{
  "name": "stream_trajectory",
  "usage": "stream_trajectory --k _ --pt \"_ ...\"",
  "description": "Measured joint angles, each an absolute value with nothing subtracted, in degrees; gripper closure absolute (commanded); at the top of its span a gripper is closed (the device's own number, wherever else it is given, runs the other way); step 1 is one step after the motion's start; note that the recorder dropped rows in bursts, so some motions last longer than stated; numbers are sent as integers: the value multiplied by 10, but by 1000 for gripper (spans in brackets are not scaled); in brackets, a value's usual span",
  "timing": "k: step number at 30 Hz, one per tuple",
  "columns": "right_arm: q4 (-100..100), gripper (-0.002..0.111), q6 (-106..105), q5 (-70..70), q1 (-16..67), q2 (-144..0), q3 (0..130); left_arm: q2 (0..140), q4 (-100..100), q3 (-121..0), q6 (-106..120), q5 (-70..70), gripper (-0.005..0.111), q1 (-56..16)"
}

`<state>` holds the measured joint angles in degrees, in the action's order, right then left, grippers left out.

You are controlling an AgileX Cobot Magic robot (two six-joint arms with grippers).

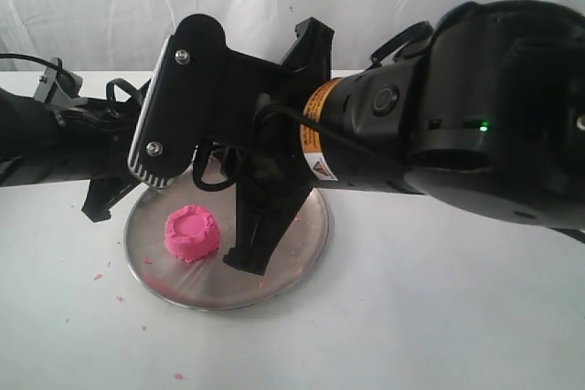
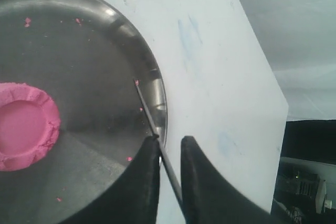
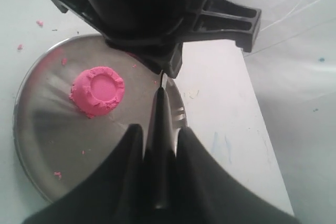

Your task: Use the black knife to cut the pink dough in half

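The pink dough [image 1: 190, 233] [image 2: 23, 127] [image 3: 98, 90] is one round puck with a dented top, lying on the steel plate [image 1: 297, 244] [image 2: 105, 51] [image 3: 37, 129]. My right gripper [image 1: 256, 248] [image 3: 159, 128] is shut on the handle of the black knife [image 3: 160, 108], which points across the plate's edge beside the dough. The thin blade [image 2: 149, 114] runs between the fingers of my left gripper [image 2: 169, 142] [image 3: 167, 66], which are closed on it near the plate's rim. In the exterior view the knife is hidden behind the arms.
Small pink crumbs [image 1: 108, 285] lie on the white table [image 1: 439, 317] left of and in front of the plate, and a few lie on the plate itself. The table's edge [image 2: 262, 72] and a white backdrop are close behind the plate.
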<state>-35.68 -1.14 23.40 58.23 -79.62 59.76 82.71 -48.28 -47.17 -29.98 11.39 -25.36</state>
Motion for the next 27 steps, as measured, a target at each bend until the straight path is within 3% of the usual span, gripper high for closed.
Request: stream_trajectory --k 27 --pt "-342 108 -110 261 582 -790 601 832 -456 -502 -302 91 107 -253"
